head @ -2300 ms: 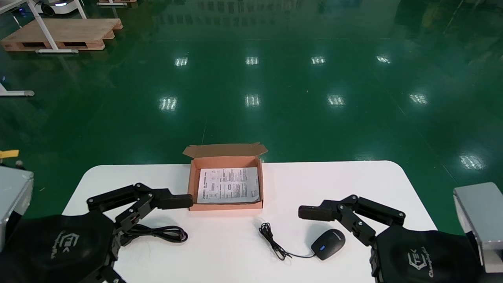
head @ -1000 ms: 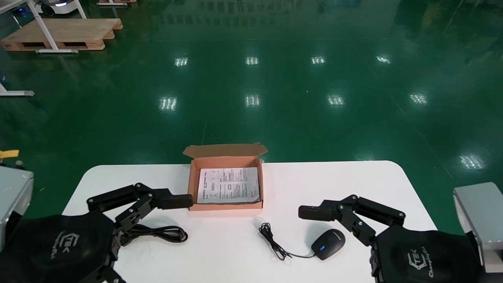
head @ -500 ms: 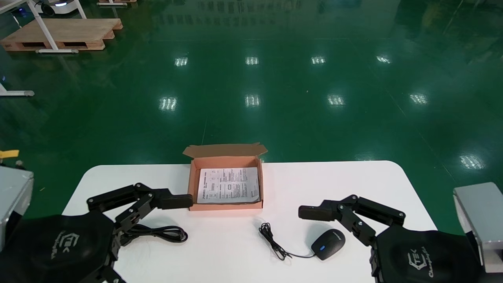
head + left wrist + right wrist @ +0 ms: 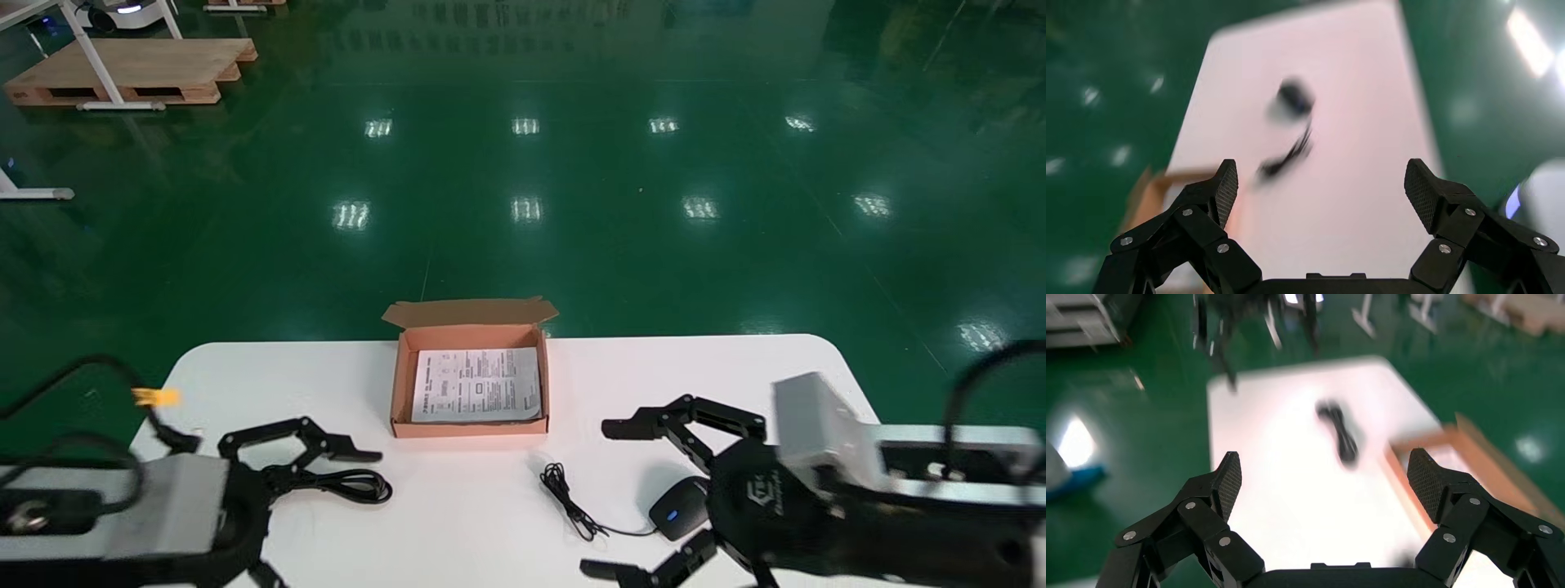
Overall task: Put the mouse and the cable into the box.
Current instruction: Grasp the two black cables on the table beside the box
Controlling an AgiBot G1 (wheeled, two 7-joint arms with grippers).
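Left wrist view: the left gripper (image 4: 1321, 184) is hanging empty, jaws spread wide, over the table (image 4: 1364, 92). The smeared dark lump ahead is probably the mouse (image 4: 1294, 98).

Right wrist view: the right gripper (image 4: 1324, 474) is gaping too, holding nothing, facing the cable (image 4: 1341, 433) and the box (image 4: 1502, 462).

Head view: the mouse is lying just beside the right gripper, its thin cord (image 4: 565, 490) trailing boxward. It is looking light, rigid and smooth, so a pinch across its flanks suits. The cable is lying limp and coiled near the left gripper, best grabbed across the bundle. The box is standing open, holding only a printed sheet (image 4: 476, 395).
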